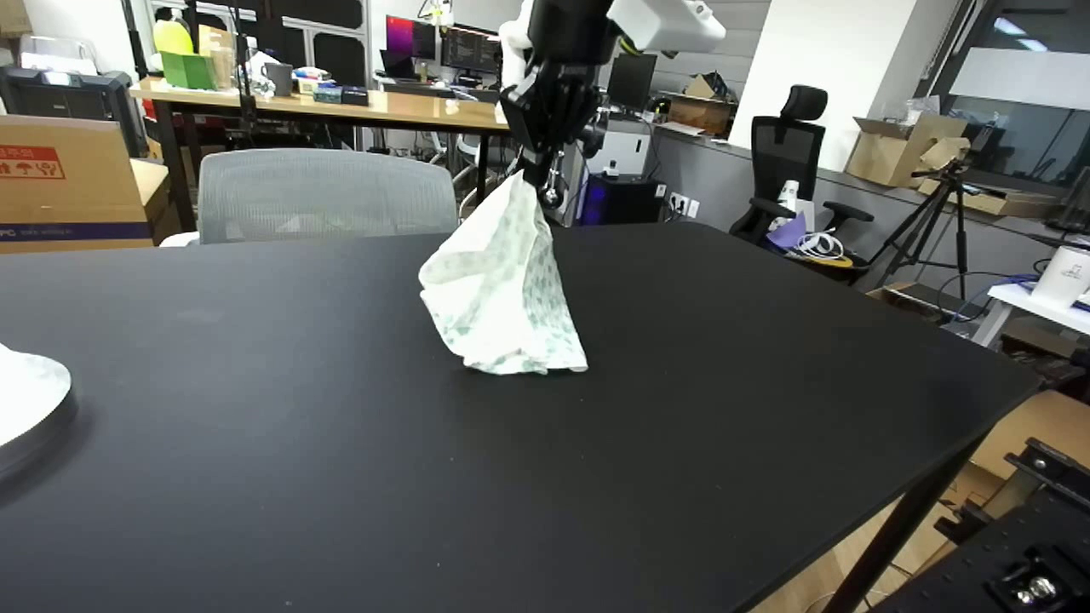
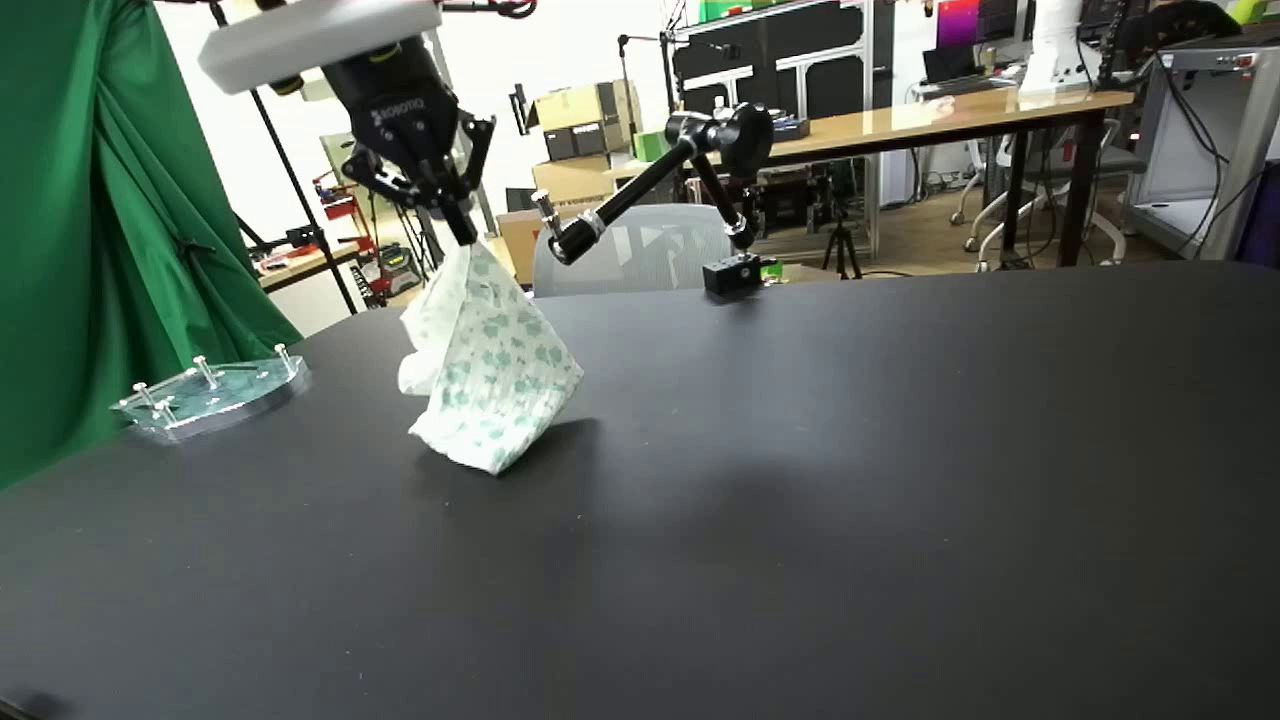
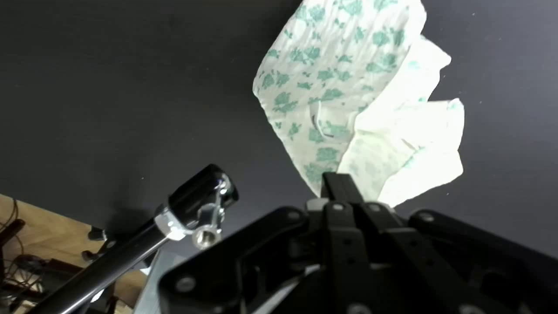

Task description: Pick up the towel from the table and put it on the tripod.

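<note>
The towel is white with green leaf prints. It shows in both exterior views (image 1: 511,298) (image 2: 500,350) and in the wrist view (image 3: 340,78). My gripper (image 1: 535,170) (image 2: 462,228) (image 3: 342,185) is shut on its top, and the towel hangs down in folds. Its lower edge is at or just above the black table; I cannot tell if it touches. A black jointed stand (image 2: 655,188), which may be the tripod, rises from a block at the table's far edge. Its metal-tipped end is beside my gripper in the wrist view (image 3: 198,205), apart from the towel.
A clear plate with upright bolts (image 2: 215,400) lies on the table near a green curtain (image 2: 100,230). A white round object (image 1: 30,396) is at the table's left in an exterior view. A grey mesh chair (image 1: 328,196) stands behind the table. A floor tripod (image 1: 937,213) stands farther back.
</note>
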Action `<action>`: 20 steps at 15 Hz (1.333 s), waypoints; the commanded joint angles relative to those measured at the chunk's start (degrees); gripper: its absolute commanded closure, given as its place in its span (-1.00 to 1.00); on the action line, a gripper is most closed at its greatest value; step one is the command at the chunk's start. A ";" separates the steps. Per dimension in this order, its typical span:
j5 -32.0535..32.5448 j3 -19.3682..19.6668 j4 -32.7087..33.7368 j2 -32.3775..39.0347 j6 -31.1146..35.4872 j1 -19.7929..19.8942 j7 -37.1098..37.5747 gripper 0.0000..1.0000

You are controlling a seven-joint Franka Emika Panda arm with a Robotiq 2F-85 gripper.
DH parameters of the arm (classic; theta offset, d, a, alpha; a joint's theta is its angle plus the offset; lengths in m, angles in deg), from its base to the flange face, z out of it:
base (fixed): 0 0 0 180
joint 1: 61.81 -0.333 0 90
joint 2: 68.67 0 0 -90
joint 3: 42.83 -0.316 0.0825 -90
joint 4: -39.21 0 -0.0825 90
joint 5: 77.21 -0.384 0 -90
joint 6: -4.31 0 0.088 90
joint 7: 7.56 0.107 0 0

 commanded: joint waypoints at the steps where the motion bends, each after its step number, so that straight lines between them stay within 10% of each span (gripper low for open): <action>1: 0.64 2.22 3.58 -1.88 -2.85 0.39 5.35 1.00; 20: 4.54 8.49 17.47 4.62 -8.73 2.21 33.46 1.00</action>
